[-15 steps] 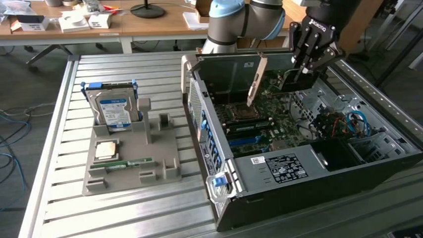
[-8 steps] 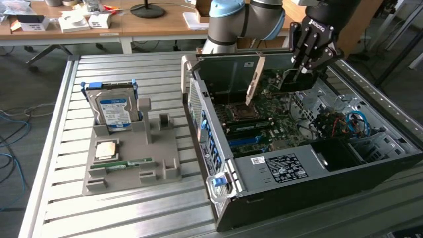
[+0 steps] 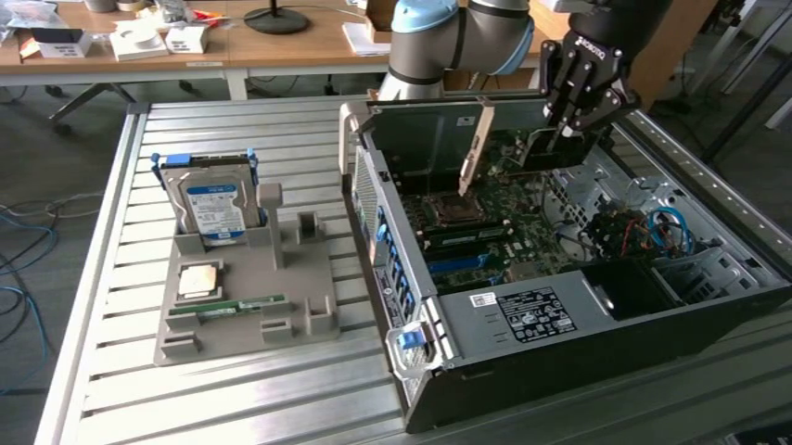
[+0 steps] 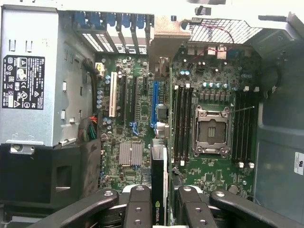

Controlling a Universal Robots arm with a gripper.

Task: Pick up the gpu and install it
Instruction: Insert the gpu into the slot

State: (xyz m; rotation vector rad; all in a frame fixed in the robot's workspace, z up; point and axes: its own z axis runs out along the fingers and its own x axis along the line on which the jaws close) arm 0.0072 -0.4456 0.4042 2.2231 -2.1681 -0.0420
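Wrist view | gripper (image 4: 161, 209) part-closed, clamped on the gpu (image 4: 159, 183), which hangs edge-on over the motherboard (image 4: 216, 175) at the far end of the computer case (image 3: 520, 371) | keep your card upright and its edge parallel to the blue slot (image 4: 154, 102); avoid tilt.

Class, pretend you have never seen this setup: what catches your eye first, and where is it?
The open black computer case on the slatted metal table stands out, its green motherboard exposed. Over it the black gripper clamps a thin dark gpu card edge-on. At the exterior view's left, a silver hard drive with blue label stands upright in a grey holder.
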